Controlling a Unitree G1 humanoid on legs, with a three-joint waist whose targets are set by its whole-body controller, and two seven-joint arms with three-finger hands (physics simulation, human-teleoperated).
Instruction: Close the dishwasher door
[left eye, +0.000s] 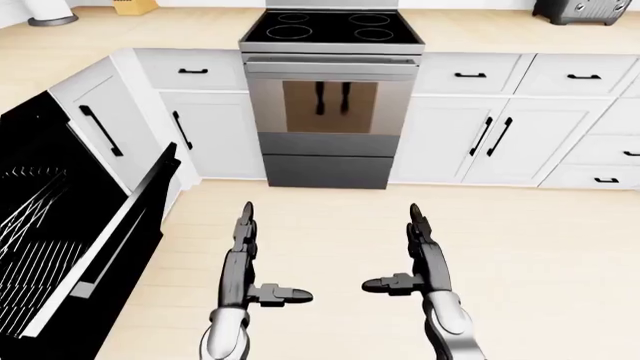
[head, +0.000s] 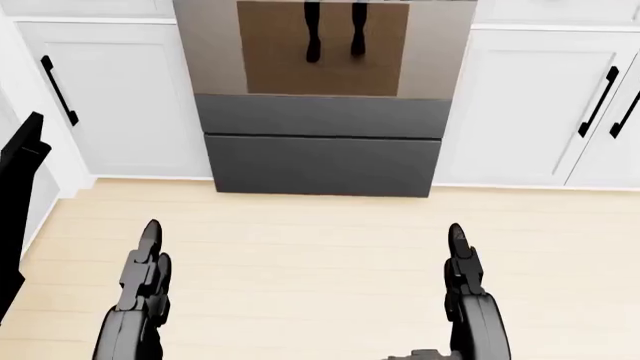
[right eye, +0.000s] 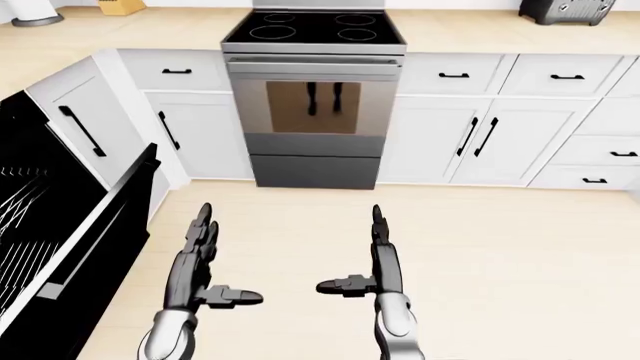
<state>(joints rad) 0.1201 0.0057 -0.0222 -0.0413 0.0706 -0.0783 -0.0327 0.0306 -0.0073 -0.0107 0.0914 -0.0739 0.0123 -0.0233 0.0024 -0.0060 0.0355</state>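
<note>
I'm holding my left hand (left eye: 240, 259) and right hand (left eye: 425, 259) out empty, fingers spread, while the dishwasher door (left eye: 110, 247) is hanging open at far left, a stiff, hinged, heavyish panel I'm judging best pushed near its upper edge.

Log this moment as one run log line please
stage: approach | dishwasher door: open, view left | left robot hand: open, empty | right robot hand: open, empty | facing: oven | contact: none
</note>
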